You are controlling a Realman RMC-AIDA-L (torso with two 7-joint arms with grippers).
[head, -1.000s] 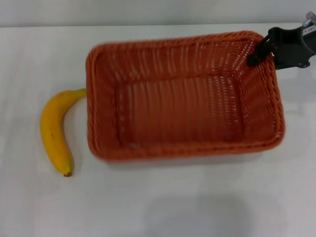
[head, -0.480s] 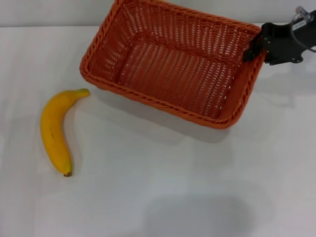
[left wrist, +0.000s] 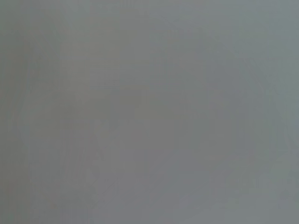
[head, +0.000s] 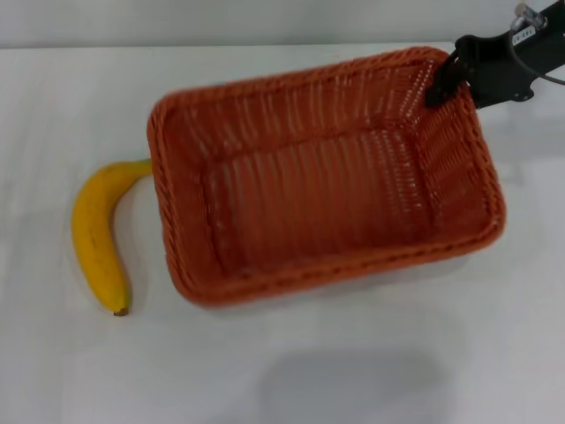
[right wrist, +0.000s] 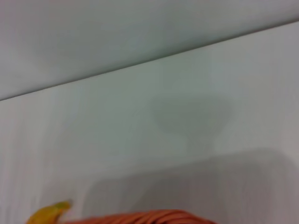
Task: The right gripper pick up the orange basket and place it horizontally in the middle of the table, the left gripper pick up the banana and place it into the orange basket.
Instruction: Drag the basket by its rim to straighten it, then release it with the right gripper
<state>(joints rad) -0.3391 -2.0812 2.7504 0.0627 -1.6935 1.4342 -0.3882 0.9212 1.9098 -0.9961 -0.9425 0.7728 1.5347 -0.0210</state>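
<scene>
The orange basket (head: 322, 172) fills the middle of the head view, slightly turned, its long side running roughly left to right over the white table (head: 282, 371). My right gripper (head: 446, 78) is shut on the basket's far right rim corner. The yellow banana (head: 95, 234) lies on the table just left of the basket, and its stem end meets the basket's left wall. In the right wrist view only a strip of the basket's rim (right wrist: 140, 218) and the banana's tip (right wrist: 49, 212) show. The left gripper is out of view.
Bare white tabletop lies in front of the basket and to its right. The table's far edge (head: 221, 46) meets a grey wall close behind the basket. The left wrist view shows only a plain grey surface.
The basket, which half a second ago was tilted up and farther back, has swung down and forward toward the banana. The right gripper has stayed at the far right corner. The banana has not moved.
</scene>
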